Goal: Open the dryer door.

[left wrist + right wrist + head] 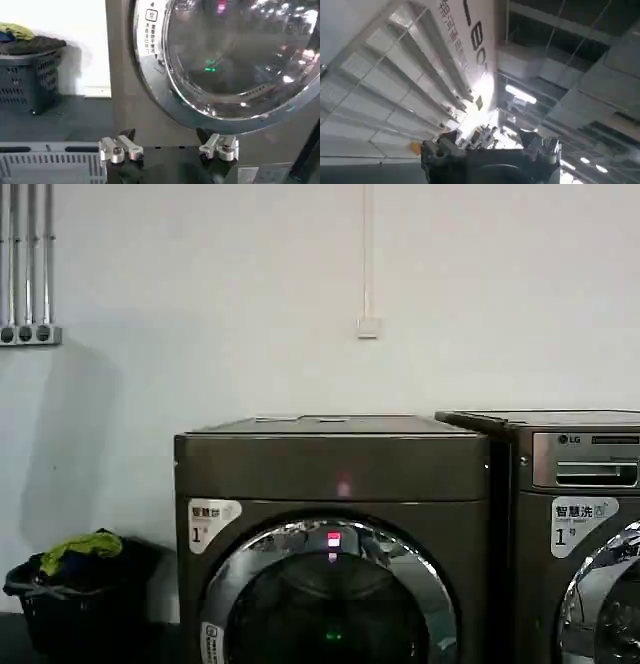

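Note:
The dryer [330, 469] is a dark bronze-grey box standing against the white wall, with a white sticker marked 1 [210, 519]. Its dryer door [330, 614], dark glass in a wide chrome rim, lies closed against the front. In the left wrist view the dryer door [235, 55] looms close. My left gripper [166, 137] is open, low in front of the door's lower rim and apart from it, with nothing between its fingers. My right gripper [490, 139] points up at a ceiling, open and holding nothing.
A second machine with a silver LG drawer panel [580, 474] stands tight against the dryer's right side. A dark laundry basket [80, 594] with clothes sits on the floor to the left. A grey slatted crate [50, 165] lies beside my left gripper.

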Controlling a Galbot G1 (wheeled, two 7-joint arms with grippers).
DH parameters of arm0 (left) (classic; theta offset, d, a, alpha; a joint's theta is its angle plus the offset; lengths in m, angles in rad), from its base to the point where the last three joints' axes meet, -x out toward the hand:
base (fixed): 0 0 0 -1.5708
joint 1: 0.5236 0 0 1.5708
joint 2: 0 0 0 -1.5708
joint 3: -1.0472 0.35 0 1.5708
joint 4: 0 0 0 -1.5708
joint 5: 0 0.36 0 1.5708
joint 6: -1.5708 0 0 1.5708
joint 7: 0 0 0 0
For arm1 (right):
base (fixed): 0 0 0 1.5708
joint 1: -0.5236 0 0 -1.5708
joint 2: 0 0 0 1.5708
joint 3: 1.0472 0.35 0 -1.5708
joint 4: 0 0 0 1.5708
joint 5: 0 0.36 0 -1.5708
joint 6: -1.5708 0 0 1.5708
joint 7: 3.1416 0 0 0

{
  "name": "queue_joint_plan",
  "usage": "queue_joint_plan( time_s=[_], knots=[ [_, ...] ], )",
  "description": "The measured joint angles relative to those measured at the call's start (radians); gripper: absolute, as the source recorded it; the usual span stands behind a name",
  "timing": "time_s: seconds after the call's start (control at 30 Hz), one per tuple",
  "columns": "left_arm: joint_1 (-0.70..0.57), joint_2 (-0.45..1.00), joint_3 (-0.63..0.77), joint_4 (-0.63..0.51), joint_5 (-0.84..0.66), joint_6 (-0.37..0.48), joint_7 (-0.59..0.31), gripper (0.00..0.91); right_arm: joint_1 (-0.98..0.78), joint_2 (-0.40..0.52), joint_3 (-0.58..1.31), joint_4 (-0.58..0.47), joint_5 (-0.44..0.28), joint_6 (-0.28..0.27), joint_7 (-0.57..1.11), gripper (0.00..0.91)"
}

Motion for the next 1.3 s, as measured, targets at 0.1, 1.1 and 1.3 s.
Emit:
queue_joint_plan(
  time_s=[0.1, 1.1, 1.3],
  knots=[
    [0.0, 0.002, -0.009, -0.004, -0.024, 0.0, -0.003, 0.907, 0.011, 0.001, -0.04, 0.026, 0.048, 0.017, -0.015, 0.907],
    [0.068, -0.018, -0.053, -0.081, -0.011, 0.0, -0.012, 0.907, 0.183, -0.151, -0.823, 0.396, 0.373, 0.259, -0.119, 0.907],
    [0.088, -0.017, -0.045, -0.102, -0.015, 0.0, -0.012, 0.907, 0.224, -0.188, -1.09, 0.441, 0.418, 0.336, -0.128, 0.907]
  ],
)
